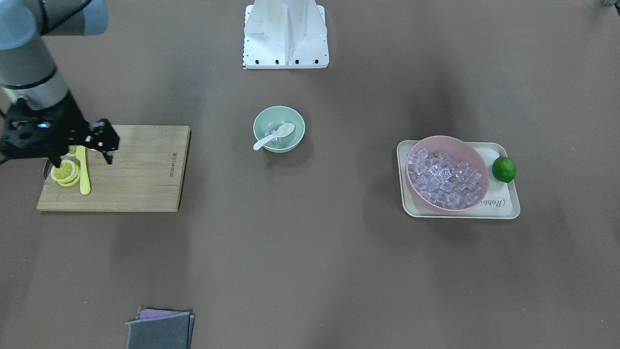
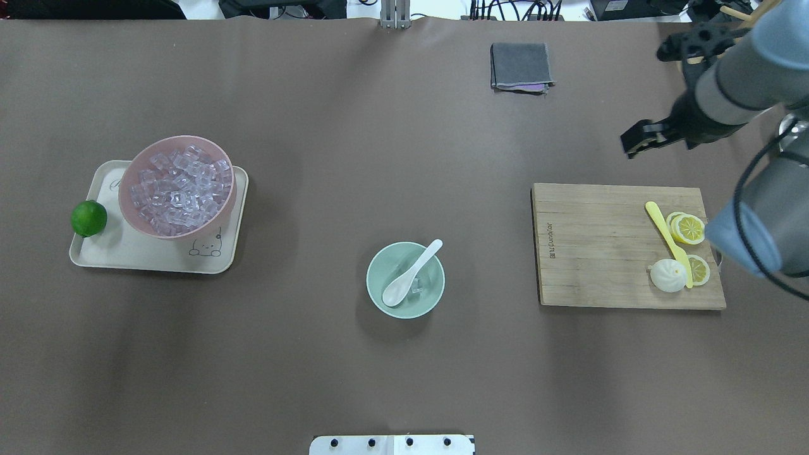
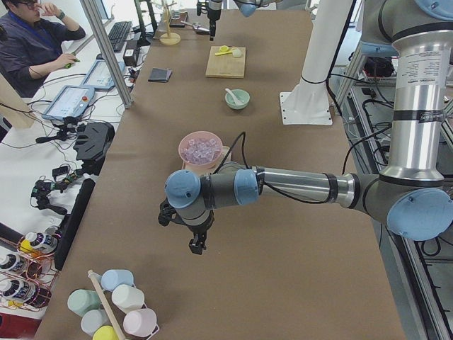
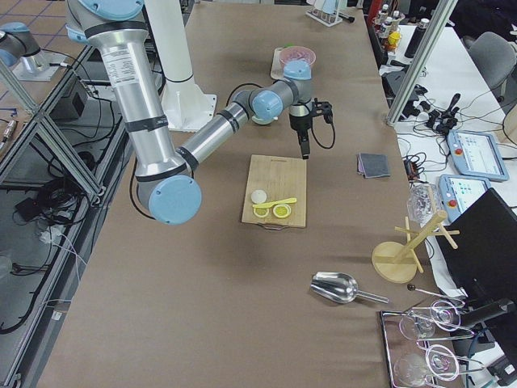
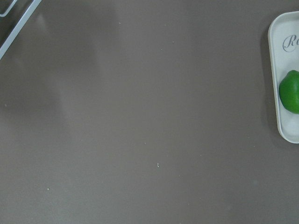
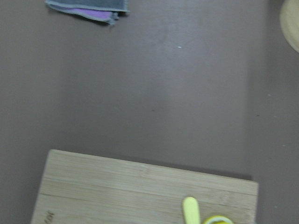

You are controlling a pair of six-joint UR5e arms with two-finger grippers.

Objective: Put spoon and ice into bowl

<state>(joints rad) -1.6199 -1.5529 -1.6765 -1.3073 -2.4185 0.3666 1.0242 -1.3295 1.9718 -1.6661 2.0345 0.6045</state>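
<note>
The mint-green bowl (image 1: 293,118) stands at the middle of the table and also shows in the overhead view (image 2: 379,297). The white spoon (image 1: 271,138) lies in it, handle resting on the rim (image 2: 411,272). A clear ice cube (image 2: 416,288) lies in the bowl beside the spoon's scoop. My right gripper (image 1: 109,151) hangs above the far edge of the cutting board, well away from the bowl (image 2: 635,142); I cannot tell if it is open or shut. My left gripper (image 3: 196,244) shows only in the exterior left view, over bare table beyond the tray; I cannot tell its state.
A pink bowl (image 1: 485,180) full of ice cubes stands on a cream tray (image 1: 503,207) with a lime (image 1: 503,169). A wooden cutting board (image 2: 600,246) carries a yellow knife (image 2: 663,227), lemon slices (image 2: 687,227) and a white bun (image 2: 668,276). A grey cloth (image 2: 519,65) lies at the far edge.
</note>
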